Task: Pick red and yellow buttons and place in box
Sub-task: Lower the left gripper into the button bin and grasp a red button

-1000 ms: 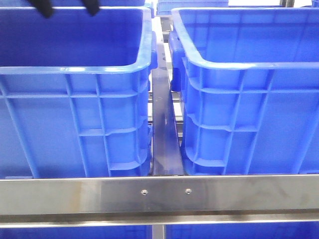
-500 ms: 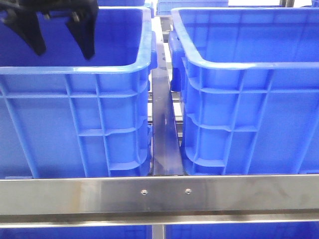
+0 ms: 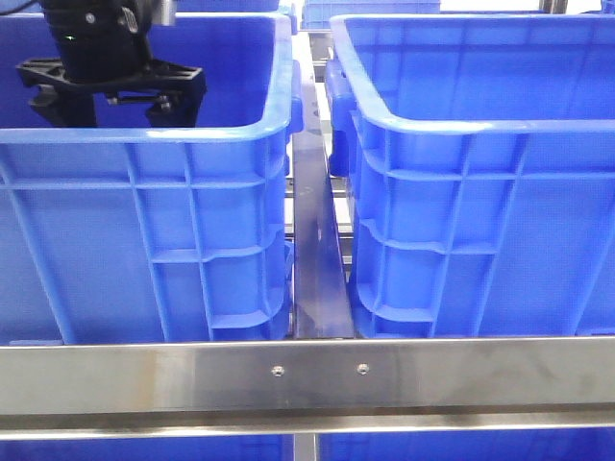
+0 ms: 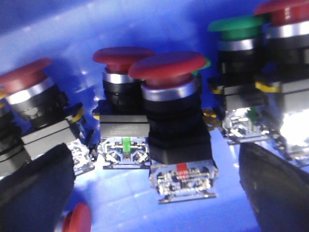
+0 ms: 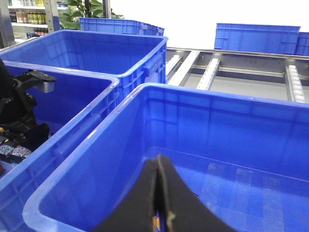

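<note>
Front view: two bright-blue ribbed crates side by side on a steel roller frame, w/ a dark metal divider (image 3: 317, 250) between them and a steel crossbar (image 3: 307, 375) across the foreground. Left arm reaches down into the left crate (image 3: 144, 230); left pincer (image 3: 110, 108) sits below the rim, so its fingertips are hidden behind the near wall in this view. Left wrist view: left pincer (image 4: 159, 193) is spread wide, one dark pad (image 4: 34, 193) at each lower corner, nothing between them in contact. Centred in the gap lies a red mushroom-head pushbutton (image 4: 169, 72) w/ chrome collar, black body and clear contact block, on its side on the crate floor. Just behind and beside it is a second red pushbutton (image 4: 120, 58); a third red one (image 4: 24, 77) is near one pad, partly cut off. Two green-capped units: one green pushbutton (image 4: 236, 26) lies apart to the other side; another is mostly hidden behind the centre cap. A further red cap (image 4: 285, 9) is at the frame corner, and a loose red cap (image 4: 77, 222) lies low by the pad. A yellow-orange button can be partly made out at the left frame edge. Right wrist view: right pincer (image 5: 159, 203) is closed, fingers pressed together, w/ a small yellow-orange object (image 5: 155, 223) seen past them in the box below; too small to ID. It hangs over the right box (image 5: 96, 159), inside the rim line.
</note>
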`<state>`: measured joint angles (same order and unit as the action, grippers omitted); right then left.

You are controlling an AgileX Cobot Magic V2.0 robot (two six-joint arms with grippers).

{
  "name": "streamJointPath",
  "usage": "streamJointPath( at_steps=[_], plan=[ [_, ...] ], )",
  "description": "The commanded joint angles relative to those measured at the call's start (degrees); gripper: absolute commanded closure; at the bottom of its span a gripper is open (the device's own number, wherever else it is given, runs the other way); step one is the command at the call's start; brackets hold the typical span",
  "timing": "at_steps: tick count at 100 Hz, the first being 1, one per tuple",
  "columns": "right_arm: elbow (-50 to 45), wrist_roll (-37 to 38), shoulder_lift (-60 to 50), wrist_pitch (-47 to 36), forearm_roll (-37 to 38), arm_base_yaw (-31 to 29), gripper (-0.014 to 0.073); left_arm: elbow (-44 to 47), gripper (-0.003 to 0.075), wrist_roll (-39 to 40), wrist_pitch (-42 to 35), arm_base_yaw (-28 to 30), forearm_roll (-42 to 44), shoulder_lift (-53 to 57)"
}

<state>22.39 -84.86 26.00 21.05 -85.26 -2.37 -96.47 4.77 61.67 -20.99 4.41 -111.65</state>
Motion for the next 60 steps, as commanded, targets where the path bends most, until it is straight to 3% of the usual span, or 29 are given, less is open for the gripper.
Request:
streamJointPath(
  at_steps=[1,33,47,60],
  plan=[
    [1.61,-0.37,0.07,0.42,-1.83,-0.29,0.0663,-1.76,0.0080,0.65,-2.10,0.02,-0.43,2.73],
    [1.61,-0.37,0.07,0.42,-1.83,-0.29,0.0663,-1.76,0.0090,0.65,-0.54,0.02,-0.53,1.16],
    [1.61,-0.37,0.07,0.42,-1.83,-0.29,0.0663,-1.76,0.0148,0.65,-0.54,0.02,-1.16,0.93],
    [1.61,-0.37,0.07,0.42,-1.83,-0.29,0.0663,-1.76,0.0269,0.65,-1.43,0.02,-3.06,0.93]
  ],
)
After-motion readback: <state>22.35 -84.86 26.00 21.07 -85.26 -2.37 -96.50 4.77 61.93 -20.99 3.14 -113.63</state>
